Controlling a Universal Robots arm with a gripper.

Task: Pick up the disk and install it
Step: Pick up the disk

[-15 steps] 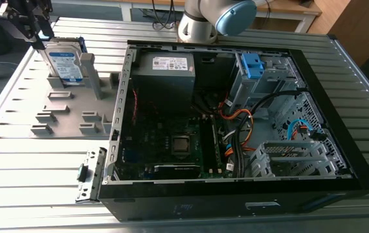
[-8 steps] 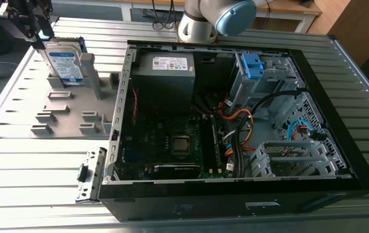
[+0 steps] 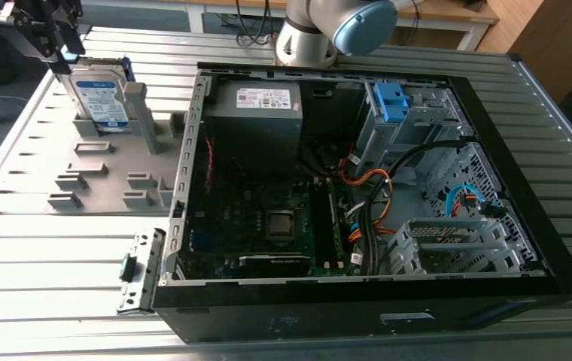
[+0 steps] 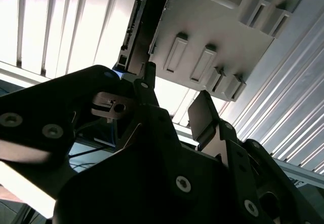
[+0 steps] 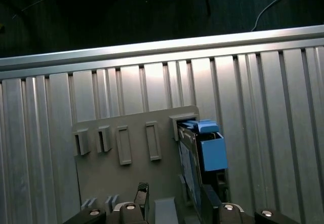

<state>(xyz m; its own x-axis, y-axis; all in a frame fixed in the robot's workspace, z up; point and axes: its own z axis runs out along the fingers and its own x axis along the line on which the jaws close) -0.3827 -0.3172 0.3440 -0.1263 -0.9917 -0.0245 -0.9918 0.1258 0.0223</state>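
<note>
The disk (image 3: 100, 94), a silver drive with a white-and-blue label in a blue caddy, stands upright on its edge in a grey holder plate (image 3: 95, 177) at the exterior view's upper left. My gripper (image 3: 62, 62) hangs just over the disk's top edge, on its far-left corner. In the first wrist view the blue caddy end of the disk (image 5: 208, 150) lies just ahead of my gripper (image 5: 174, 203). One black fingertip (image 5: 210, 199) sits over the disk's edge. In the second wrist view the gripper (image 4: 174, 100) is open with nothing between its fingers, and the disk's edge (image 4: 135, 31) lies beyond them.
An open black computer case (image 3: 181, 188) lies on the slatted metal table (image 3: 55, 248) to the exterior view's right of the holder. Inside are a grey power-supply box (image 3: 256, 113), cables and a drive bay with a blue bracket (image 3: 391, 101). The arm's base (image 3: 311, 34) stands behind the case.
</note>
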